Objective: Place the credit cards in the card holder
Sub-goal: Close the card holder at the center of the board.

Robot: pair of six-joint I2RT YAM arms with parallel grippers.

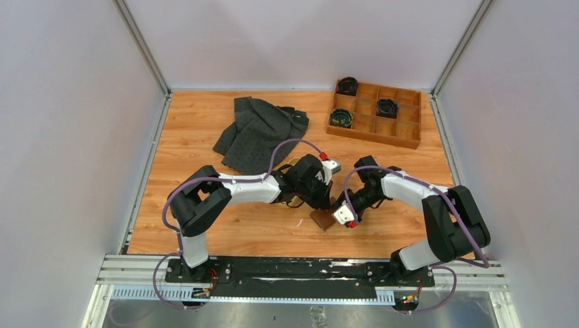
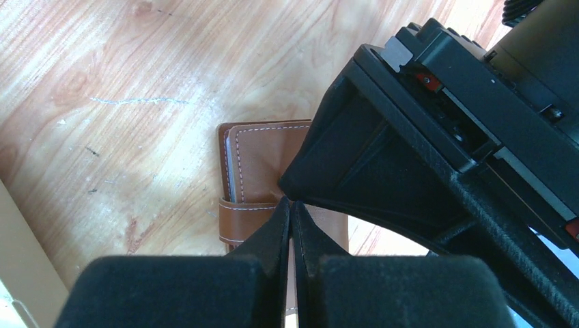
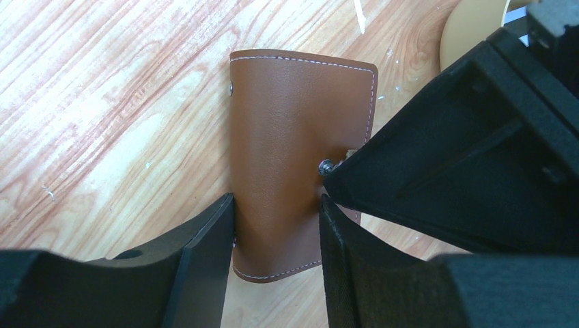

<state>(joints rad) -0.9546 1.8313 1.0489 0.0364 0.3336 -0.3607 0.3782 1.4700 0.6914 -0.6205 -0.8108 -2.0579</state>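
From the overhead camera I could make out little of the card holder (image 3: 287, 137): both wrists crowded over it, and only a brown corner showed on the table (image 1: 191, 137) between them. In the left wrist view the right arm's black housing covered the holder's right half. A thin grey edge ran inside its fold, too slight for me to tell whether it was a card. The tan tray (image 3: 471, 27) was cut off at the frame corner, and the left forearm hid most of it from above.

The left arm reached rightward across the middle of the table, past the dark cloth (image 1: 256, 133), elbow bent, its wrist tipped down. The left gripper (image 2: 291, 205) had its jaws pressed together, tips meeting by the snap button (image 3: 326, 165); whether leather was pinched between them I could not tell. The right arm folded back leftward, and the right gripper (image 3: 276, 201), about half spread, clasped the holder's near end, one finger against each side.
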